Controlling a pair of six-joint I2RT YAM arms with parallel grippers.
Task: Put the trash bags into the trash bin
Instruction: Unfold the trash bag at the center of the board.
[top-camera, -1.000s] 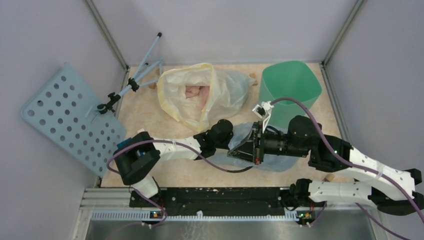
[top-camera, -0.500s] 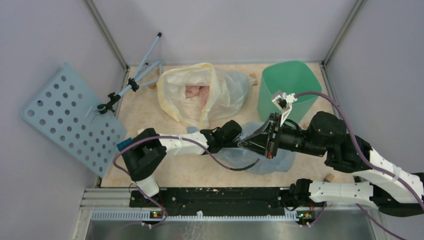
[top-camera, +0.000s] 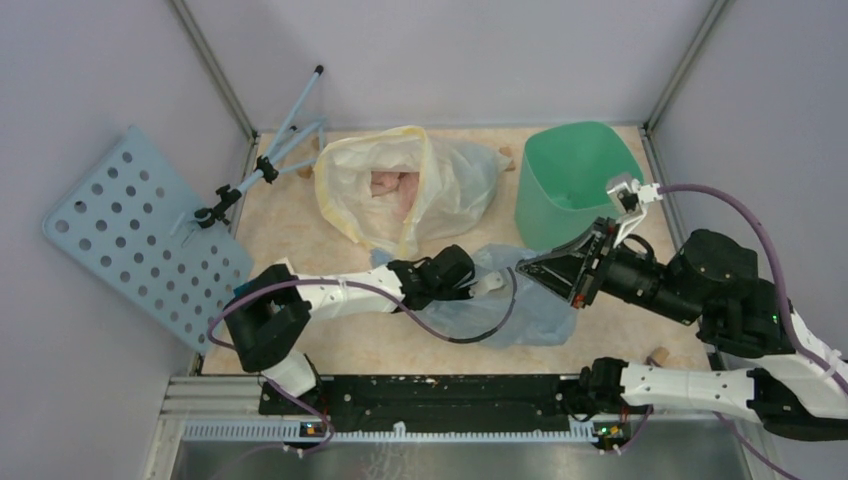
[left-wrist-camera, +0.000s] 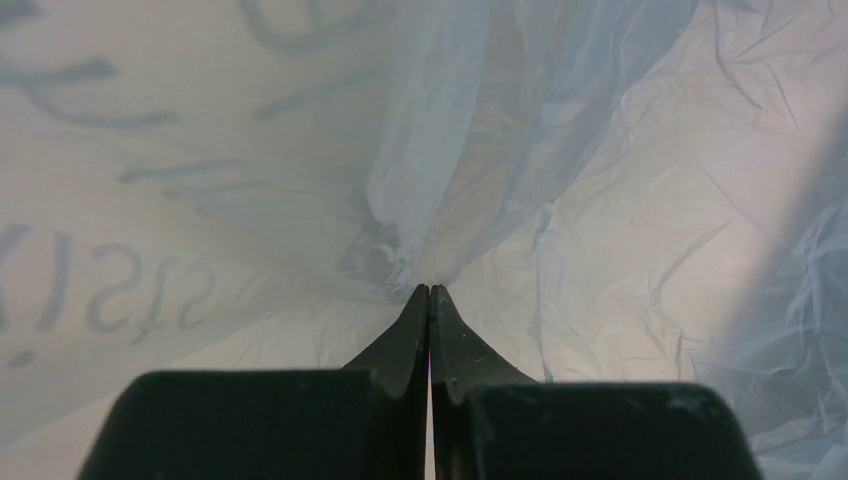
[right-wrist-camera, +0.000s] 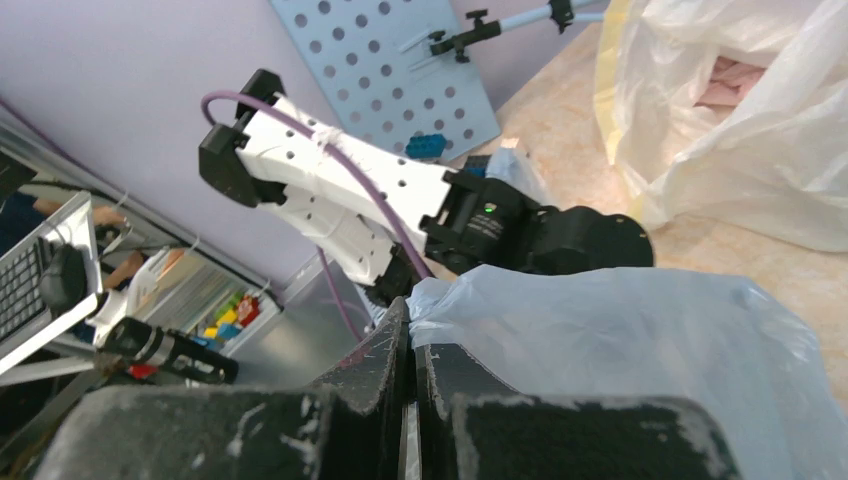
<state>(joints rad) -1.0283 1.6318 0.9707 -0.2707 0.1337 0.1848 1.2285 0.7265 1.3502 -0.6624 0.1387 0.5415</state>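
Pale-blue trash bag (top-camera: 535, 312) is spread between the two arms, partly lifted and partly draped on the surface (top-camera: 290, 215), at 7 o'clock of the mint-green trash bin (top-camera: 548, 210) and just beside it. The jaws of the left gripper (left-wrist-camera: 430, 292) are fully closed on a gathered pinch of film, from which creases radiate. The jaws of the right gripper (right-wrist-camera: 410, 325) are likewise closed, with a bunched edge of the bag caught at their tips.

The film is judged very light, limp and slippery. No shape is kept by it, and it may billow, cling or slide out of a thin pinch. A hold at two well-separated points near the edge is judged best, so that the bag can be carried over the bin opening at 1 o'clock. The whitish bag (top-camera: 400, 190) at 11 o'clock is to be put into the bin too.
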